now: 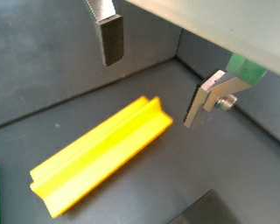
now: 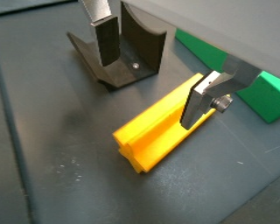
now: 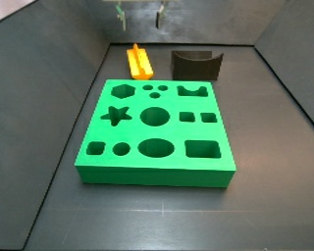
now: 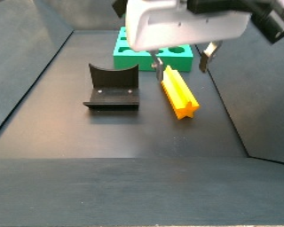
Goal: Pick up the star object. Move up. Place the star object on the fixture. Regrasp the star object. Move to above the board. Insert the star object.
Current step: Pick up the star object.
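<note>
While the gripper (image 2: 154,74) hangs above the dark floor (image 2: 60,149) with its jaws spread wide and nothing between them, the star object (image 2: 166,122) lies flat below it, untouched. In both wrist views the prism sits under the gap between the two fingers, closer to the finger (image 1: 208,98) with the bolt head than to the other finger (image 1: 111,39), and clear of both. In a wrist view the fingers (image 2: 105,35) are flat silver plates with dark pads.

The star object (image 1: 101,156) is a long, bright orange-yellow bar with ridged, smooth, matte faces; its near end shows the pointed star profile. In a side view it (image 4: 179,92) lies lengthwise on the floor just beside the fixture (image 4: 113,87), apart from it, with one end pointing toward the board (image 4: 151,51).

The fixture (image 2: 122,54) is a small dark block on a base plate, its upright part cut with a curved notch; a small screw shows on its face. In a side view it (image 3: 196,65) stands behind the board (image 3: 157,132), right of the star object (image 3: 138,61).

The board is a thick, bright green slab, smooth and matte, with cutouts through its top: a star, a hexagon, circles, squares and others. The floor is dark grey, faintly scuffed, walled by grey panels.
</note>
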Tool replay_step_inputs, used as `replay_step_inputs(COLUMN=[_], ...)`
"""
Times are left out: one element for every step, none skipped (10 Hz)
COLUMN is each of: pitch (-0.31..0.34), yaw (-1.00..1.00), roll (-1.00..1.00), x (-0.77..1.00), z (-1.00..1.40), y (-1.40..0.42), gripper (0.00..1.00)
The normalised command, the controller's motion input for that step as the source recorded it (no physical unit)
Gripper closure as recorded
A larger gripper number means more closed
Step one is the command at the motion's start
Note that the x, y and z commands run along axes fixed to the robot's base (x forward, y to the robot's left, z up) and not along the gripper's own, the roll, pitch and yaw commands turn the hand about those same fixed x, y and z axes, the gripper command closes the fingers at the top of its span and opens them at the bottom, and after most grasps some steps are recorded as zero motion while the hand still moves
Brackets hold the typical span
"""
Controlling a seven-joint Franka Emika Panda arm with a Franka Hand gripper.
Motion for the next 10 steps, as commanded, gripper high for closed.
replay_step_inputs(pitch=[-0.059,-0.066,-0.049,0.000,0.000,0.000,0.000,-0.003,-0.009,0.000], yaw=[0.00,0.00,0.00,0.00,0.00,0.00,0.00,0.00,0.00,0.00], roll=[0.00,0.00,0.00,0.00,0.00,0.00,0.00,0.00,0.00,0.00], x=[0.03,0.00,0.00,0.00,-0.07,-0.11,-0.06,-0.10,-0.11,0.00], z=[-0.43,-0.34,-0.21,-0.03,-0.15,-0.17,-0.14,-0.17,-0.15,-0.09], y=[-0.15,-0.16,-0.10,0.00,-0.01,-0.05,-0.05,-0.05,-0.08,-0.08], gripper=[0.00,0.00,0.00,0.00,0.00,0.00,0.00,0.00,0.00,0.00])
